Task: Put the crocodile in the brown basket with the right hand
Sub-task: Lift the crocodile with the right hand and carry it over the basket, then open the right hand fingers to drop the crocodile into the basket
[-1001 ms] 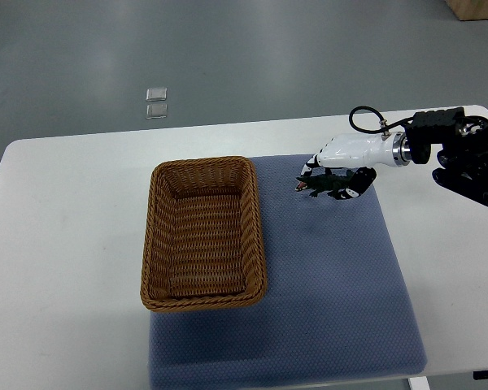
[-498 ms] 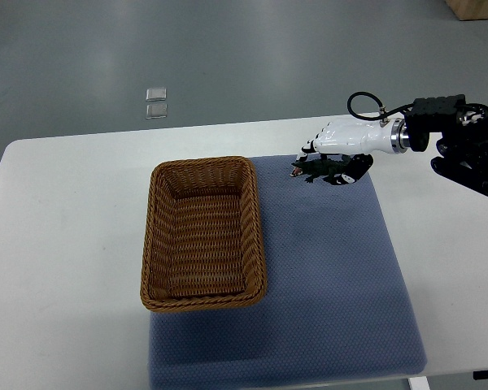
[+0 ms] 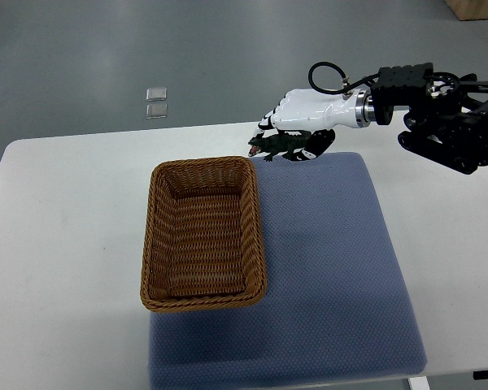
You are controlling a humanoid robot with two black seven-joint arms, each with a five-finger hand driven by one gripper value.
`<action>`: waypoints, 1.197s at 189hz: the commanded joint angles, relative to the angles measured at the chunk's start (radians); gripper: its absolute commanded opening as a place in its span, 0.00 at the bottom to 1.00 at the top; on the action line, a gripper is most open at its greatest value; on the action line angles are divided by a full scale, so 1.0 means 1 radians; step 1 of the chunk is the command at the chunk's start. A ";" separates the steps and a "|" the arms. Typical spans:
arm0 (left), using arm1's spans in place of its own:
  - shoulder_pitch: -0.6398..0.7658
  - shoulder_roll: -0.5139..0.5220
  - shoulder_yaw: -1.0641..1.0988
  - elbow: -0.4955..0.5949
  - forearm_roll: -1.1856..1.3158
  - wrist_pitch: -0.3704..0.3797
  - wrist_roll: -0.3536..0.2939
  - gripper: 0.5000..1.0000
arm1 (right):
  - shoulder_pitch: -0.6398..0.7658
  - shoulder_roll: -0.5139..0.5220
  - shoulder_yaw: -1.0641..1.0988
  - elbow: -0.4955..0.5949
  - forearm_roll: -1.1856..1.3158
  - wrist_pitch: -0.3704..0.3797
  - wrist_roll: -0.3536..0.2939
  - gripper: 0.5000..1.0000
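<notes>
Gripping dark green crocodile (image 3: 278, 145), seemingly level, right hand (image 3: 299, 122)

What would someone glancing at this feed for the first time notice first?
The white right hand, reaching in from the right edge and gripping a dark green toy crocodile just past the far right corner of the basket. Next, the empty brown wicker basket at center-left, sitting on the left edge of a blue mat on the white table.
</notes>
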 commanded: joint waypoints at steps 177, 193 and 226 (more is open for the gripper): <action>0.000 0.000 0.000 0.000 0.000 0.000 0.000 1.00 | 0.040 0.234 -0.037 0.041 -0.048 -0.090 0.000 0.00; 0.000 0.000 0.000 0.000 0.000 0.000 0.000 1.00 | 0.037 0.246 -0.037 0.041 -0.047 -0.090 0.000 0.07; 0.000 0.000 0.000 0.000 0.000 0.000 0.000 1.00 | 0.028 0.254 -0.035 0.041 -0.039 -0.090 0.000 0.32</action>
